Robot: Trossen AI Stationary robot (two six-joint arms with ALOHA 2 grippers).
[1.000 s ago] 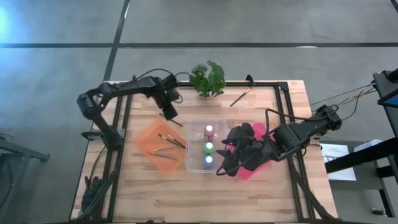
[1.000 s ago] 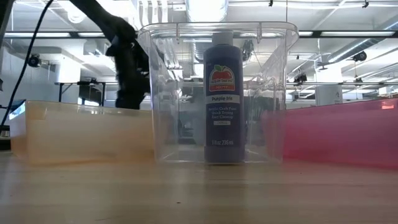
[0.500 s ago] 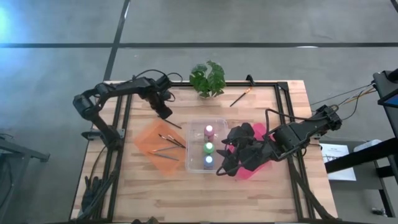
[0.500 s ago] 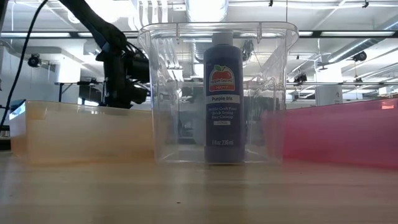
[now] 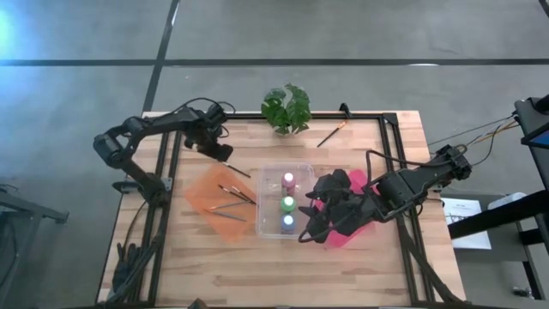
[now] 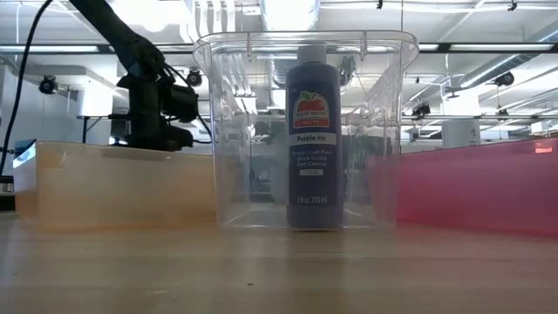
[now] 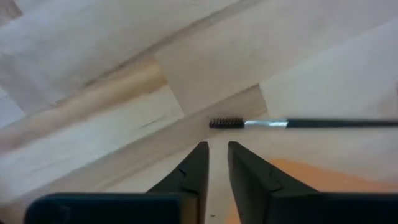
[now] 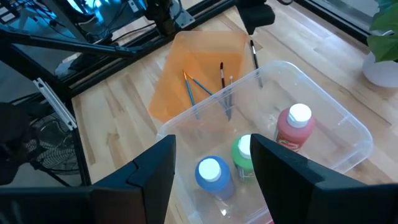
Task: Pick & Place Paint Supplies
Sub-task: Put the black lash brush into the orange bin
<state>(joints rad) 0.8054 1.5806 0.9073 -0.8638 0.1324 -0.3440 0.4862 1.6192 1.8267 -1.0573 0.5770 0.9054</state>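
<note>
Evenly and brightly lit from overhead, with ceiling strip lights (image 6: 288,48) glowing across the low view and a white flare blown out at its upper left; a bluish glare patch on the floor (image 5: 13,30) at the high view's left edge. Soft, short shadows only, beside the bin (image 5: 270,176) and under the brush (image 7: 298,124) on the pale worktop (image 7: 93,56). Foreground worktop soft in the low view, left fingers (image 7: 198,165) slightly blurred up close, straight lines bowed near the right wrist view's edges.
</note>
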